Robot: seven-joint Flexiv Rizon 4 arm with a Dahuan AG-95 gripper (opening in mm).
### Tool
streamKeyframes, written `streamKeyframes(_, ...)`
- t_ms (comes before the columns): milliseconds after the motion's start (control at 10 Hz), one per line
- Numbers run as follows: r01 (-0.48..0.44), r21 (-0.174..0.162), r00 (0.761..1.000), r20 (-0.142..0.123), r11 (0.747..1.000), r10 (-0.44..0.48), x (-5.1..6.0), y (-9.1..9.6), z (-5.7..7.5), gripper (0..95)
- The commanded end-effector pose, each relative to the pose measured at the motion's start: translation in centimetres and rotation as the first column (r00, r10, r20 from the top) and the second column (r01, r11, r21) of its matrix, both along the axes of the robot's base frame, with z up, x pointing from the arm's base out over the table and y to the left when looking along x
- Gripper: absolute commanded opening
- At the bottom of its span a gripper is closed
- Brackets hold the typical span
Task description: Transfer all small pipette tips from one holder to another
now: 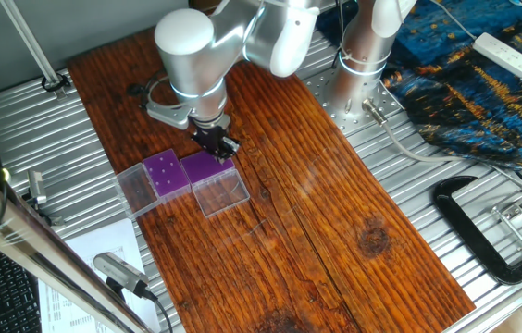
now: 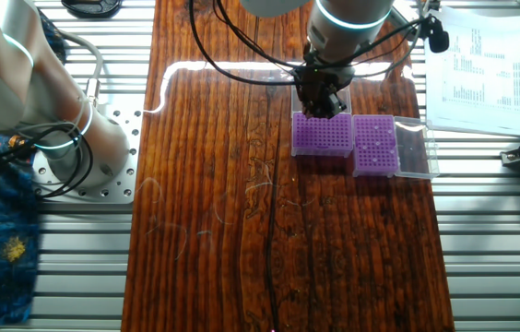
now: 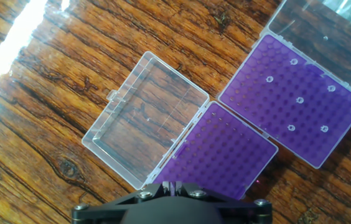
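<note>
Two holders with purple perforated tops lie side by side on the wooden board, both clear lids open. The first holder (image 3: 294, 99) (image 1: 165, 173) (image 2: 375, 143) carries several small pipette tips (image 3: 299, 99), seen as pale rings. The second holder (image 3: 219, 152) (image 1: 207, 166) (image 2: 320, 134) shows only empty holes, its lid (image 3: 144, 118) flat beside it. My gripper (image 3: 175, 185) (image 1: 222, 143) (image 2: 323, 103) hangs over that second holder's edge. Its fingers stand almost together, with a pale sliver that looks like a tip pinched between them.
The holders sit on a dark wooden board (image 1: 316, 222) over a ribbed metal table. The arm's base (image 1: 363, 83) stands at the board's edge. A blue cloth (image 1: 483, 83), a white power strip (image 1: 506, 54), a black clamp (image 1: 483, 231) and papers (image 2: 481, 65) lie around it.
</note>
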State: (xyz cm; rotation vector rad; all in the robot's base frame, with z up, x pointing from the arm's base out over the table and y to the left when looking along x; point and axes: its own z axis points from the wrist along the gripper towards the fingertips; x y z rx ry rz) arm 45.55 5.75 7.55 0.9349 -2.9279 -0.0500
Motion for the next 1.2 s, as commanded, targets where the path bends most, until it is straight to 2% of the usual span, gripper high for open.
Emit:
streamKeyframes(100, -0.001, -0.006, 1.000, -0.001, 1.000, 0.001, -0.01, 0.00, -0.06, 0.0)
streamKeyframes(1200, -0.011, -0.004, 1.000, 0.000, 1.000, 0.011, -0.34, -0.54, -0.17, 0.0)
